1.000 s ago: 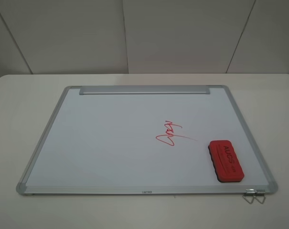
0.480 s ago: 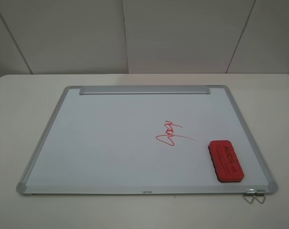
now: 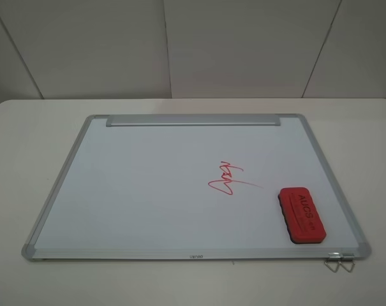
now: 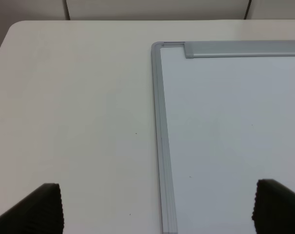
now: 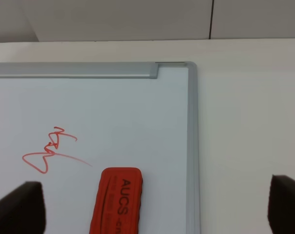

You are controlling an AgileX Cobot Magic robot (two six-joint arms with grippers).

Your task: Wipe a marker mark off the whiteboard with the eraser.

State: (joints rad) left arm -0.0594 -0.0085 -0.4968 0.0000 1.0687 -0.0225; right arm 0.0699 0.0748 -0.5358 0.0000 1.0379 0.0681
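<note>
A white desk (image 3: 27,127) carries the whiteboard (image 3: 148,191). Nothing has been moved over the last second: the eraser (image 3: 301,215) lies beside the marker mark (image 3: 230,178), untouched. Both grippers' jaws are spread, empty.

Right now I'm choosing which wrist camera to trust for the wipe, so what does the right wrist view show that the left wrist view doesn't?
Only the right wrist view shows the red rectangular eraser with black AUCS lettering and the red scribbled marker mark, apart from each other on the board.

Both wrist views show a wide stretch of bare white table beside the frame's edge.

Both show the white board with its silver aluminium frame and tray strip, plus the dark fingertips of each open pincer, and, holding nothing.
</note>
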